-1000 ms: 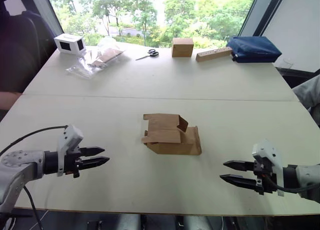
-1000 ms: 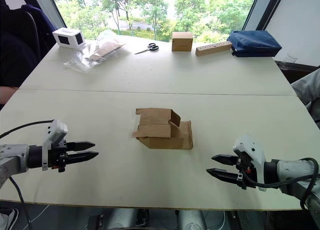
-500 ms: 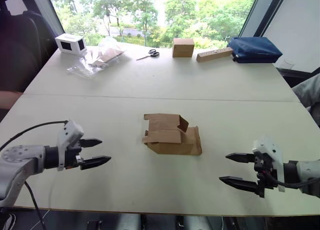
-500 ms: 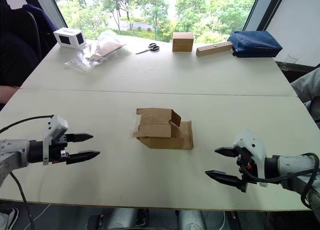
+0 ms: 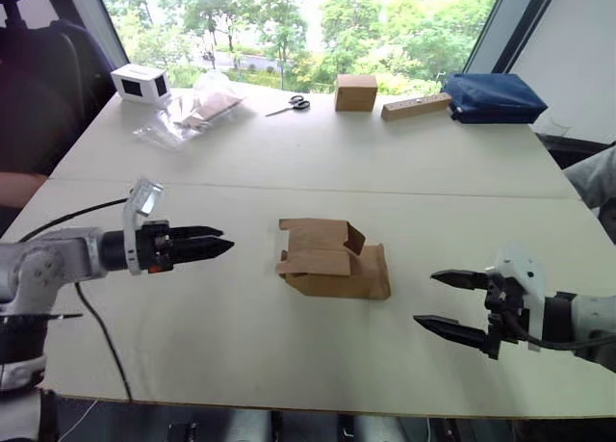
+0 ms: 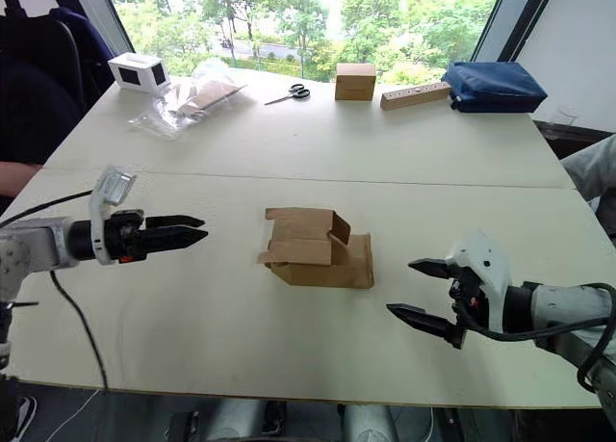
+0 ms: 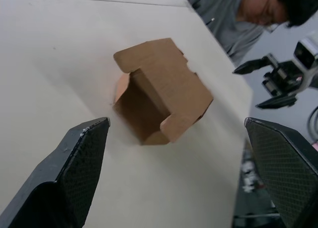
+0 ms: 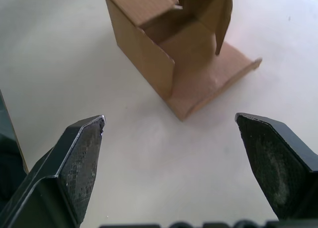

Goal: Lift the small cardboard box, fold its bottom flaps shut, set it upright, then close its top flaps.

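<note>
With both arms flanking it, the small plain brown corrugated cardboard box (image 5: 334,263) lies untouched on its side mid-table: this looks like the approach before the lift.

The left black two-fingered gripper (image 5: 214,246) and right black two-fingered gripper (image 5: 452,302) both hold their jaws apart, empty, near the box but not touching. Its thin, matte, slant-cornered top flaps (image 8: 217,17) hang loose around an open end, one lying flat on the smooth pale table (image 5: 289,153). The next move likely calls for closing in from both sides on the firm walls, not the floppy flaps.
</note>
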You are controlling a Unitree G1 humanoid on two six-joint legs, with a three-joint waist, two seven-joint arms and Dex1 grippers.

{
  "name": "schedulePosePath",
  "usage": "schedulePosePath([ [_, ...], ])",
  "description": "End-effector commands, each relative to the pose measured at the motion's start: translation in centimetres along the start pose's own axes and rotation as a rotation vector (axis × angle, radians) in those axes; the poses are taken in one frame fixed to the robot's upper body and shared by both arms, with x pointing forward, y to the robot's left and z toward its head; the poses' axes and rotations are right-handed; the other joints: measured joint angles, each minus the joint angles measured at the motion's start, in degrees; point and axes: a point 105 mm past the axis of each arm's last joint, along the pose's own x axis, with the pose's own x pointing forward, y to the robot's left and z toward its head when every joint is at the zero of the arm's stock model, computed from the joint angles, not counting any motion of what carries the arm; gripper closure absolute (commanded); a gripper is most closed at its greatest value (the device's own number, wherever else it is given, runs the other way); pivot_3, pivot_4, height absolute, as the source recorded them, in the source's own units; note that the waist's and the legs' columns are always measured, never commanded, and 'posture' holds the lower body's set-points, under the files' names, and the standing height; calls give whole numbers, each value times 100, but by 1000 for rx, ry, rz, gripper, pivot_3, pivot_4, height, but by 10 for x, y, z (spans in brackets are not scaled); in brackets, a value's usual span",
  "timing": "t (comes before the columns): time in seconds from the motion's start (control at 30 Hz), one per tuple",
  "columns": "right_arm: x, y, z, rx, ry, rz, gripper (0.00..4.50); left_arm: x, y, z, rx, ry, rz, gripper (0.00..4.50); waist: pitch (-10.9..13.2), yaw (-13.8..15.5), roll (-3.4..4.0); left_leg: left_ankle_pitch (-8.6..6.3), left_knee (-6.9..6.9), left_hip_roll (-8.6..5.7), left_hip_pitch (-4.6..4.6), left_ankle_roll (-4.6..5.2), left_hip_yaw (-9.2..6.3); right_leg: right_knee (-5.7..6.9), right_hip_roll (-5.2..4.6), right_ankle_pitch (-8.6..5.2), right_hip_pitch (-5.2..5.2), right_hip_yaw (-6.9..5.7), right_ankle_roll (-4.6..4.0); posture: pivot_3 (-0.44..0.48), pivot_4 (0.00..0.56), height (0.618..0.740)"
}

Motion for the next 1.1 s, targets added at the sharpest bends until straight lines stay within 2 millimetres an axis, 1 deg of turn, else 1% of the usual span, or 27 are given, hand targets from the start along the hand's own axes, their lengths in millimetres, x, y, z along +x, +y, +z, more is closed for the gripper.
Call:
schedulePosePath([
  [0.03,4,11,21,-103,-40,-15,38,22,9,0,-166,33,-46,29,0,8,-4,2,0,-1,0,-3,-1,4,1,0,0,0,0,0,150,740],
  [0.1,5,14,23,-120,-38,-28,38,31,10,1,-209,43,-69,29,-2,11,-11,3,1,-4,-1,-5,-5,4,3,0,0,-1,0,0,150,740],
  [0.17,6,15,25,-129,-35,-39,38,36,12,2,-243,46,-77,29,-1,9,-14,3,1,-3,-3,-5,-4,1,2,0,0,-1,-1,0,150,740],
  [0.27,9,19,26,-114,-58,-69,38,54,17,-6,-291,69,-116,29,-3,0,-14,3,1,-1,-3,-4,-2,0,1,0,0,3,-1,0,150,740],
  [0.33,12,22,24,-111,-52,-87,38,66,19,-6,-303,79,-139,29,-4,19,-15,3,1,-1,-2,-4,-3,3,0,0,0,2,-2,0,150,740],
  [0.4,15,23,26,-115,-67,-106,38,78,15,-7,-310,110,-175,29,-5,22,-17,3,2,-2,-3,-4,-5,3,0,-1,0,1,-4,0,150,740],
  [0.53,17,24,36,-131,-97,-120,38,87,12,-10,-309,148,-206,29,-4,-4,-19,2,11,-1,-7,-2,-4,2,0,-1,0,3,-7,0,150,740],
  [0.6,19,26,38,-142,-92,-108,38,93,11,-8,-303,144,-223,29,-4,-3,-17,2,12,0,-7,-2,-4,2,1,-1,-1,5,-7,0,150,740],
  [0.77,20,25,37,-149,-67,-109,38,105,8,-9,-295,154,-256,29,-4,15,-18,0,13,1,-9,0,-6,2,-1,-2,-1,4,-8,0,150,740],
  [0.9,20,24,36,-145,-64,-111,38,109,8,-11,-288,157,-263,29,-4,12,-18,-4,24,1,-13,7,-6,3,-2,-2,0,5,-8,0,150,740],
  [1.0,19,22,35,-142,-64,-123,0,110,8,-9,-285,143,-271,668,-4,14,-18,-5,28,2,-14,10,-6,4,-2,-2,0,5,-8,0,150,740],
  [1.1,22,24,33,-132,-75,-128,0,113,9,-12,-281,151,-271,1653,-4,12,-18,-6,31,2,-16,11,-6,4,-2,-2,0,5,-8,0,150,740],
])
